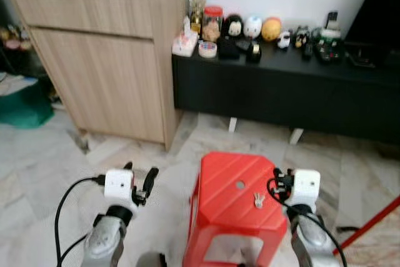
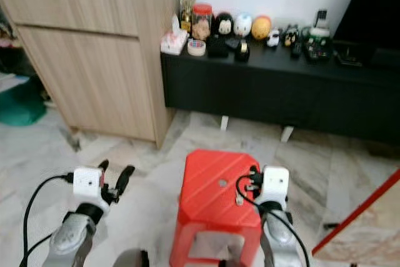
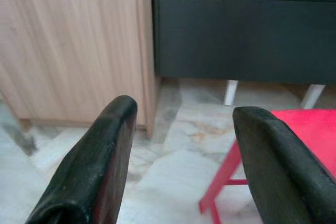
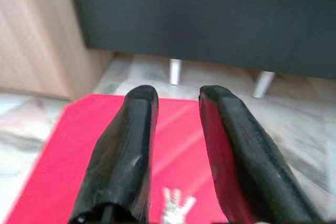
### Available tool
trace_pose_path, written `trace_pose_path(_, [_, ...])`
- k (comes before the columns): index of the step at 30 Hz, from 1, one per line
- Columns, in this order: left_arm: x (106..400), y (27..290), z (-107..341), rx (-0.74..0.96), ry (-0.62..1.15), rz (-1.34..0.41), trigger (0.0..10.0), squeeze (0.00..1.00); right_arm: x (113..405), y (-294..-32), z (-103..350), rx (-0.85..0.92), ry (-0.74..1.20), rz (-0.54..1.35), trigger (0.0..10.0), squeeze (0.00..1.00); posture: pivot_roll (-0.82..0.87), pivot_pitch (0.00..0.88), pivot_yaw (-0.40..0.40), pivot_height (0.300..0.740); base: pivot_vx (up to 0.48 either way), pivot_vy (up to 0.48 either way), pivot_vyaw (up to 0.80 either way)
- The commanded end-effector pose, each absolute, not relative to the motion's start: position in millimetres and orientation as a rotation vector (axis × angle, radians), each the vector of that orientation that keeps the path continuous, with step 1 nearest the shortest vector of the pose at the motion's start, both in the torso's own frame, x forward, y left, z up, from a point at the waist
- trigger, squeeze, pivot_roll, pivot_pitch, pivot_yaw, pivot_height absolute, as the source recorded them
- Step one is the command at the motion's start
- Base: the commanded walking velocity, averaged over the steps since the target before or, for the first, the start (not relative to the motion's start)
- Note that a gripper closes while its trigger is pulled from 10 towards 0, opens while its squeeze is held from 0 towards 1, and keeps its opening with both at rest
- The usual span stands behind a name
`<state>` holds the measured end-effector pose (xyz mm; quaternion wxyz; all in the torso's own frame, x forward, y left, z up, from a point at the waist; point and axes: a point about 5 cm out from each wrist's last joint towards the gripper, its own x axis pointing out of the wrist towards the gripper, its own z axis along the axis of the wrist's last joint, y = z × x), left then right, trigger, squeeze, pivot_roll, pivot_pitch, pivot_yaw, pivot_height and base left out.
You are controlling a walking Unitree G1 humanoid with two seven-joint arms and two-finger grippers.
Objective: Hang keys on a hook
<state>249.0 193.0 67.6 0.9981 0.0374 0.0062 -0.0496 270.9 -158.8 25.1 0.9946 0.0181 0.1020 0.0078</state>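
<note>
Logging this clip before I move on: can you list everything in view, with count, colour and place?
Keys: one small bunch, silver, on the stool top.
Stool: one, red plastic, on the floor between the arms.
Cabinet: one, light wood, far left.
Low console: one, black, against the wall.
Figurines and jars: several, mixed colours, on the console; exact count unclear.
Tape roll: one, pale, console's left end.
Floor: marble, pale.
Left claw: black fingers, open, left of the stool.
Right claw: black fingers, open, over the stool top, above the keys.
</note>
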Motion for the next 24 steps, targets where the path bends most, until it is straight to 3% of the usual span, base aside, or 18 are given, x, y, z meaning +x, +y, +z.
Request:
trace_pose_path(1, [251.3,186.9,70.0,0.064,0.001,-0.113,10.0,0.00,270.1,-170.6,24.9,0.015,0.209,-0.009,10.0,0.00,0.08,0.000,-0.052,0.628,0.259,0.000,0.80])
trace_pose_path(5, [251.6,186.8,70.0,0.064,0.001,-0.113,10.0,0.00,270.5,-169.9,24.9,0.024,0.208,-0.011,10.0,0.00,0.08,0.000,-0.052,0.628,0.259,0.000,0.80])
trace_pose_path(17, [250.9,185.1,68.5,0.057,0.007,-0.121,10.0,0.00,270.3,-173.2,22.5,0.020,0.223,-0.028,10.0,0.00,0.08,0.000,-0.051,0.628,0.259,0.000,0.00])
trace_pose_path(24, [249.8,183.2,66.5,0.054,0.018,-0.131,10.0,0.00,263.7,-175.4,7.4,-0.018,0.327,-0.028,10.0,0.00,0.07,0.000,-0.052,0.628,0.000,0.000,0.00])
